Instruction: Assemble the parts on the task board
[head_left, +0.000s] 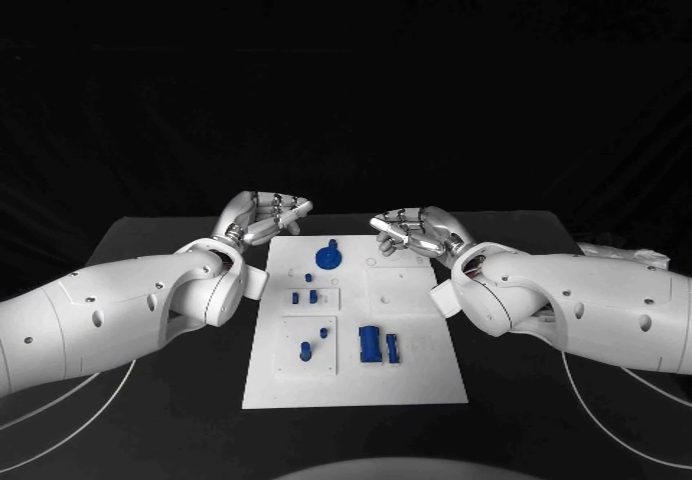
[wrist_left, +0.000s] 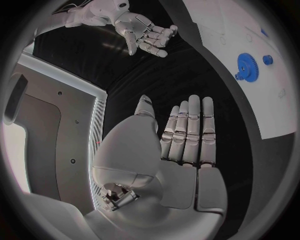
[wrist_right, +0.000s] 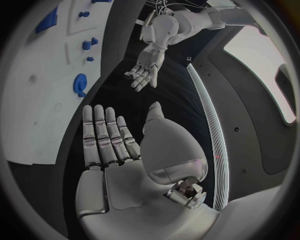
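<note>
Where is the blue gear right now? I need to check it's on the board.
In the head view the blue gear sits on the task board, near its far edge, left of centre, between the two hands.

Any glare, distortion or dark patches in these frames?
Head view: white task board evenly lit, black table and background swallow detail. Left wrist view: fisheye curves the board's edge beside the blue gear. Right wrist view: same bending; silver right hand shows soft highlights.
</note>
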